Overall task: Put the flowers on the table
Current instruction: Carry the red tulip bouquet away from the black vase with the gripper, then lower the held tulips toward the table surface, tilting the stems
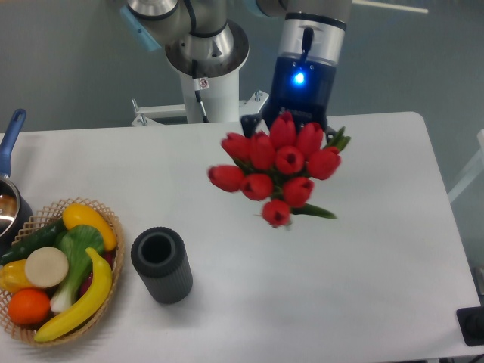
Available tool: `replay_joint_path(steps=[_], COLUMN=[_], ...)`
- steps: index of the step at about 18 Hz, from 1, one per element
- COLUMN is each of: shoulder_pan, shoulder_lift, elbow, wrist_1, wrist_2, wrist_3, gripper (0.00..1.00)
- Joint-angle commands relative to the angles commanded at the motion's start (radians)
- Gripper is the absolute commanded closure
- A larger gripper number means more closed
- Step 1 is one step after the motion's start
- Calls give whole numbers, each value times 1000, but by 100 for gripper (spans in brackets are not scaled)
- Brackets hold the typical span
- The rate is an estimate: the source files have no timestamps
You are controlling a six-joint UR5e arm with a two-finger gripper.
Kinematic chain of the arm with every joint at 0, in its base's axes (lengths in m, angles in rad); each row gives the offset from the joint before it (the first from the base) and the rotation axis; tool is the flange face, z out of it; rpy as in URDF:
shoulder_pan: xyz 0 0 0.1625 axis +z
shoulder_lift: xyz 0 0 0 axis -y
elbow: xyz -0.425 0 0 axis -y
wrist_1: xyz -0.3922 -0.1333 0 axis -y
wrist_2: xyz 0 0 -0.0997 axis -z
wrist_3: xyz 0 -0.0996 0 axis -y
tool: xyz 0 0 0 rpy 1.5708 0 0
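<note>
The bunch of red tulips with green stems and leaves hangs in the air above the middle-right of the large white matte bench, its blooms turned toward the camera so that the stems are almost wholly hidden behind them. The two-finger gripper sits directly behind the flower heads, below the blue-lit wrist of the arm. It evidently carries the bunch, since nothing else supports it, but the fingers are masked by the blooms and I cannot tell how they stand or where on the stems they bite.

The tulips are not yet touching the bench; the placing step remains undone, and the bunch looks well up from the surface.

The risks, as I judge them:

- With the stems out of sight, the hold may be on a few stems only — a loose one could slip out on the way down.
- The bunch is top-heavy, so if it is let go while tilted or too high it may roll or tumble on the smooth top.
- A descent straight down onto the heads would crush the blooms; the bunch wants laying on its side.

The dark grey cylindrical vase stands well to the left, beside the round wicker basket of toy fruit and vegetables — both are far enough off that a knock seems unlikely.
</note>
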Motion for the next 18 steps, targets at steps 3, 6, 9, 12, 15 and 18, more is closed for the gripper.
replay_joint_path(steps=[3, 6, 9, 12, 15, 18], shoulder_pan=[-9, -29, -47, -60, -69, -115], shoulder_lift=[-3, -23, -28, -49, -95, -149], elbow=[-17, -40, -74, -98, -106, -124], wrist_1=[-8, -14, -38, -51, -51, -49], wrist_2=[101, 181, 258, 301, 360, 463], wrist_3=[32, 75, 153, 215, 227, 288], gripper=[61, 61, 60, 60, 60, 60])
